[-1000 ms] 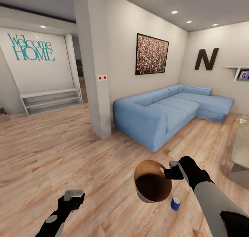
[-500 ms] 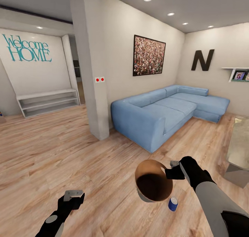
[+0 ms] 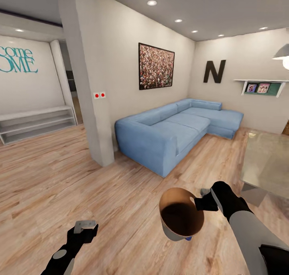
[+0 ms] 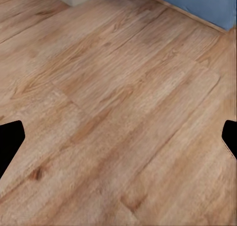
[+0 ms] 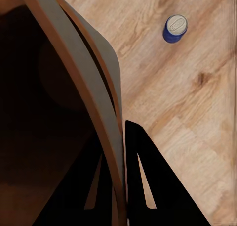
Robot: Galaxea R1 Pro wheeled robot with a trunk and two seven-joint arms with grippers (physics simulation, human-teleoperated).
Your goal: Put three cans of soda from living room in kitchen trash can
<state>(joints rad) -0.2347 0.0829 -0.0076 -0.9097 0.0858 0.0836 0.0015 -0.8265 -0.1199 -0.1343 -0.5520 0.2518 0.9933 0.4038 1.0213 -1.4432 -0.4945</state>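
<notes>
Over the light wood floor (image 3: 60, 174) of the living room, the right gripper (image 3: 202, 198) is holding the tash can (image 3: 180, 218) by its rim, the opening tilted up toward the head camera so the dark inner wall is showing. In the right wrist view, the fingers (image 5: 143, 186) are pinching the bin wall (image 5: 98, 102) between them, one inside and one outside; the jaws are narrow and closed on that wall. Judged from the task, the bin is being carried this way so that cans can be dropped into it.

A blue can (image 5: 175, 28) is standing upright on the floor, just beside and beneath the held bin; in the head view only a sliver of it is peeking out under the bin's lower edge. Its colour is blue, not orange. No orange soda can is identifiable.

The right arm is reaching forward and inward, forearm angled up from the lower right corner of the head view, wrist bent toward the bin. The left gripper (image 3: 85, 226) is hanging low over bare floor, arm extended forward, carrying nothing; its finger tips are sitting far apart at the edges of the left wrist view, so it is standing wide.

A blue sofa (image 3: 172, 132) is sitting against the far wall, with a glass table (image 3: 267, 162) to its right
</notes>
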